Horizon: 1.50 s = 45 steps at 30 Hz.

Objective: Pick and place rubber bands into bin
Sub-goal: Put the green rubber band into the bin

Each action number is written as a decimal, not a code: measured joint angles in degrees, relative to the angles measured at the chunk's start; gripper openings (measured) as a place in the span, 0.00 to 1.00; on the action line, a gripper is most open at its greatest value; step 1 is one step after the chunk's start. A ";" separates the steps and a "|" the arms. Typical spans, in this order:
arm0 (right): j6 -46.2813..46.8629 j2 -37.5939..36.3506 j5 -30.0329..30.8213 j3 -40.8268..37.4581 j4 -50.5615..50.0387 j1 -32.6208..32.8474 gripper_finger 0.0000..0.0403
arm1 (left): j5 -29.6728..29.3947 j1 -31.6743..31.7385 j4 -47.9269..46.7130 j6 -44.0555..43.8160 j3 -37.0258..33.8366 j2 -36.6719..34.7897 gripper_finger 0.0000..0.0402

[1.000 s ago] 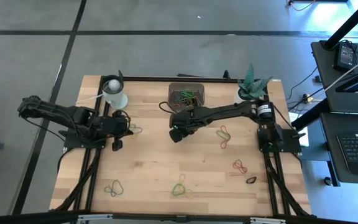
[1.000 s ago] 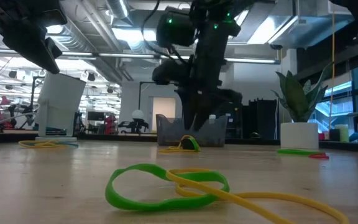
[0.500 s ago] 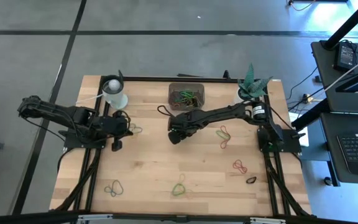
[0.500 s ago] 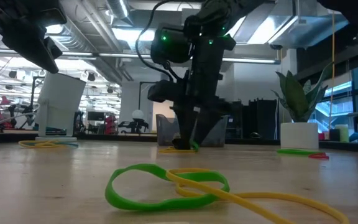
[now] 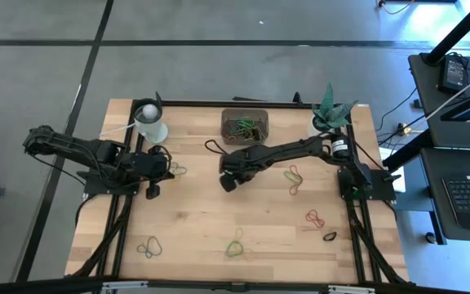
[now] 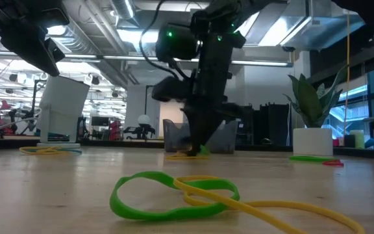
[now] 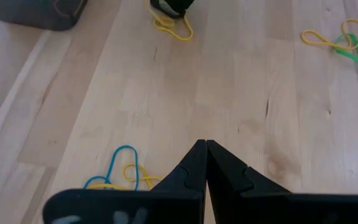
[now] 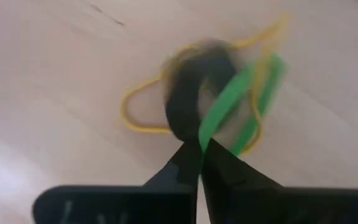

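A small bundle of yellow and green rubber bands (image 8: 229, 106) is lying on the wooden table (image 5: 194, 220) just in front of the bin (image 5: 245, 124). The right gripper (image 5: 228, 183) is reaching down onto this bundle near the middle of the table. Its fingers (image 8: 188, 163) are pressing together with no gap between them, and a green band is passing right at their tips, so they seem to be pinching it. The bin is sitting at the far edge of the table and is already holding several bands.

More rubber bands are lying loose on the table: a green and yellow pair (image 5: 235, 247) near the front edge, a red pair (image 5: 315, 218) on the right. The left gripper (image 5: 168, 170) is waiting at the left side of the table, near a white cup (image 5: 150, 122), with its fingers (image 7: 194, 165) closed and holding nothing.
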 joint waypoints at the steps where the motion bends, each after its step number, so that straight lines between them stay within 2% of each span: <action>1: -0.67 0.00 -0.05 0.62 -0.16 0.09 0.04 | 0.00 0.00 -0.02 0.00 0.00 0.00 0.01; 6: -2.82 0.00 -0.06 5.84 -4.58 0.78 0.01 | 0.01 0.00 -0.01 0.00 0.00 0.00 0.01; 16: -12.14 -0.04 1.20 22.71 -19.60 1.14 0.01 | 0.00 0.00 -0.01 -0.02 0.00 0.01 0.01; 24: -22.20 -0.07 3.25 28.73 -24.74 -3.45 0.01 | -0.04 0.00 -0.02 -0.05 0.00 0.02 0.01; 29: -28.46 -0.07 3.51 28.76 -24.79 -9.74 0.01 | -0.83 0.02 -0.04 -0.23 0.00 0.02 0.01; 34: -34.17 -0.09 2.78 26.80 -21.27 -16.72 0.01 | -6.05 0.04 -0.05 -2.04 0.00 0.02 0.01; 40: -36.80 -0.11 -4.46 16.20 -11.73 -24.09 0.01 | -10.17 1.30 0.00 -4.82 0.00 0.02 0.01; 45: -38.56 -0.02 -6.01 5.96 -5.10 -26.21 0.01 | -11.78 3.76 0.02 -6.26 0.00 0.02 0.01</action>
